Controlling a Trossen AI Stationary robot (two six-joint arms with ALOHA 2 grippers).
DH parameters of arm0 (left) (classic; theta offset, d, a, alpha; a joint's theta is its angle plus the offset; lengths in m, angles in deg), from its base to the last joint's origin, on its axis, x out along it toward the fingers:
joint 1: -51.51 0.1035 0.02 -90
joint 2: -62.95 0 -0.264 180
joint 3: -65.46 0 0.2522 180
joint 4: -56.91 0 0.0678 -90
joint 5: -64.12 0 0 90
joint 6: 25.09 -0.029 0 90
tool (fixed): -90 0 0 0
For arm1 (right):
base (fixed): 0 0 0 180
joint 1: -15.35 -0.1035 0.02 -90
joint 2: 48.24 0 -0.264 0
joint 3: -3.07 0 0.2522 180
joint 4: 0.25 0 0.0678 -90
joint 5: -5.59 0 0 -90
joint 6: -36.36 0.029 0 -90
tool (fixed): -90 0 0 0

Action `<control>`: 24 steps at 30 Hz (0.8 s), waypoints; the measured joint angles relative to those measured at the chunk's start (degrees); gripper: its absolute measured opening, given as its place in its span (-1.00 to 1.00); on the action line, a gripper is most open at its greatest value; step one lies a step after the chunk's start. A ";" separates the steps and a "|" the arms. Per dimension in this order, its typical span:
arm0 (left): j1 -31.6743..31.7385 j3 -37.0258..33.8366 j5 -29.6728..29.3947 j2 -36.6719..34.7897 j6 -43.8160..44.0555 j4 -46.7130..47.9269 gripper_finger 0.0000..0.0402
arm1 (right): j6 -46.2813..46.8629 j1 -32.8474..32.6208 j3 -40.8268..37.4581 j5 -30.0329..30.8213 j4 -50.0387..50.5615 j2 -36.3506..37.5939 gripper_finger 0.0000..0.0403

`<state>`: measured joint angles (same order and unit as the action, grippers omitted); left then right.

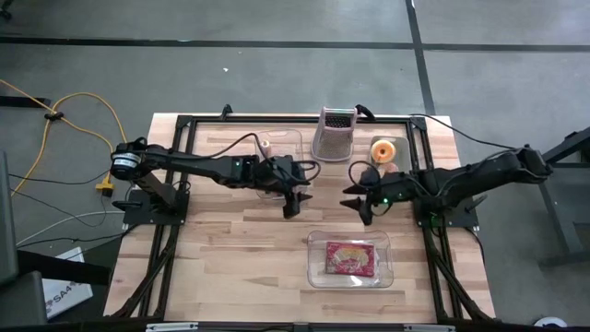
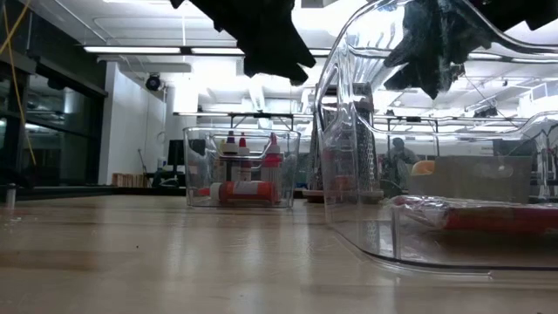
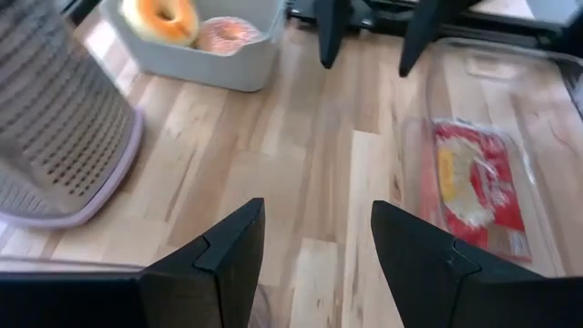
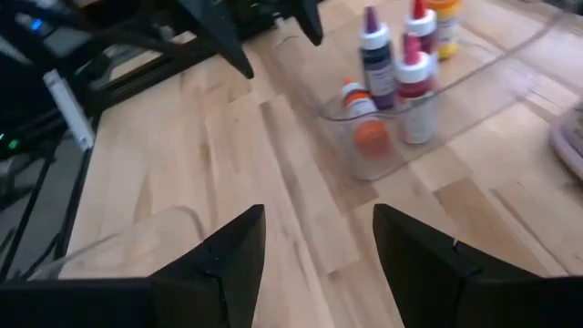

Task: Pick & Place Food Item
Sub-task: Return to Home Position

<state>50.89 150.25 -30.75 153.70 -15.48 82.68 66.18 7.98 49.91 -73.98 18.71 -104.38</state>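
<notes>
A red food packet [image 1: 348,258] lies flat in a clear bin [image 1: 318,272] near the table's front edge; the left wrist view shows the packet [image 3: 474,182] too. Two doughnuts [image 3: 196,23] sit in a grey tray [image 1: 403,148] at the far right. My left gripper [image 1: 295,201] hangs open over the table's middle, above bare wood, with nothing between its fingers [image 3: 319,246]. My right gripper [image 1: 357,205] faces it from the right, open and holding nothing [image 4: 319,246]. Both hang clear of the table, left [image 2: 261,44] and right [image 2: 427,52].
A metal grater [image 1: 334,134] stands at the far middle. A clear bin of small bottles [image 4: 401,82] stands at the far edge, left of the grater [image 2: 241,170]. Bare wood lies between the two grippers and toward the table's near left.
</notes>
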 joint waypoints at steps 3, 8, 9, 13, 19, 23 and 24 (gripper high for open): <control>-0.79 0.00 0.32 0.01 -1.19 -0.02 -0.02 | -1.75 -1.97 0.00 0.05 -0.42 0.00 -0.04; -2.04 0.00 0.29 0.00 -1.19 -0.04 -0.02 | -1.76 -3.81 0.00 0.04 -0.85 0.00 -0.04; -2.31 0.00 0.29 0.01 -1.19 -0.07 -0.02 | -1.75 -4.01 0.00 0.04 -0.88 0.00 -0.04; -3.24 0.00 0.30 0.01 -1.16 -0.16 -0.02 | -1.18 -4.81 0.00 0.01 -0.91 0.00 -0.04; -4.21 0.00 0.32 0.01 -1.04 -0.68 -0.02 | -1.13 -5.08 0.00 -0.17 -0.91 0.00 -0.04; -4.83 0.00 0.32 -0.01 -1.04 -0.65 -0.02 | -1.13 -5.01 0.00 -0.16 -0.93 0.00 -0.04; -5.01 0.00 0.32 0.01 -1.05 -0.72 -0.02 | -1.13 -5.01 0.00 -0.16 -0.95 0.00 -0.04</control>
<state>45.88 150.25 -30.43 153.71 -16.53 81.96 65.05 2.97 49.91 -74.15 17.76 -104.38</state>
